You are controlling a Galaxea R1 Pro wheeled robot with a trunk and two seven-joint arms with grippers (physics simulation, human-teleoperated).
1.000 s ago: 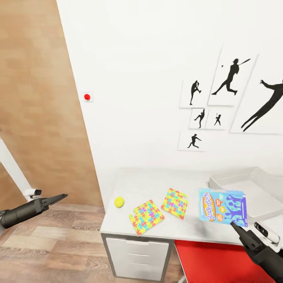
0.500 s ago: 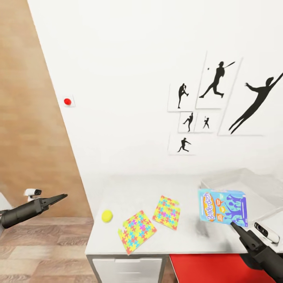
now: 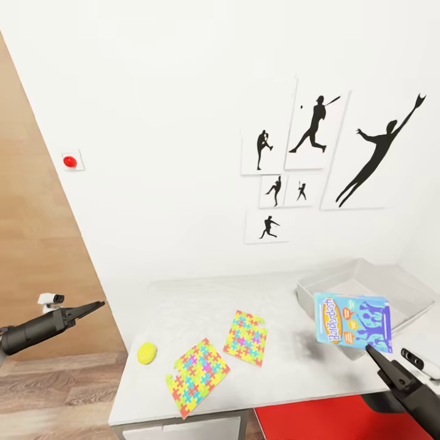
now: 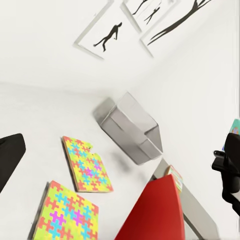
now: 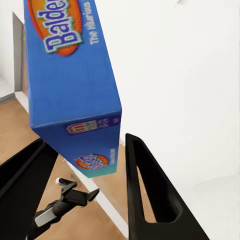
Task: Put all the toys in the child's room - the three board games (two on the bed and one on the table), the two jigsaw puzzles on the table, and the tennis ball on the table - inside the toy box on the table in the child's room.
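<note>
The desk [image 3: 287, 373] has a pale, glossy top that shows soft reflections. The board game [image 3: 352, 322] looks like smooth printed card with a slight sheen. The toy box [image 3: 318, 293] is plain matt grey. The tennis ball [image 3: 146, 352] looks dull. The floor [image 3: 55, 397] shows wood-plank grain. The right gripper [image 3: 373, 354] is matt black.

Head view high, facing table [image 3: 201, 305]; wrist views close; head and left wrist share puzzles [image 3: 197, 373].
</note>
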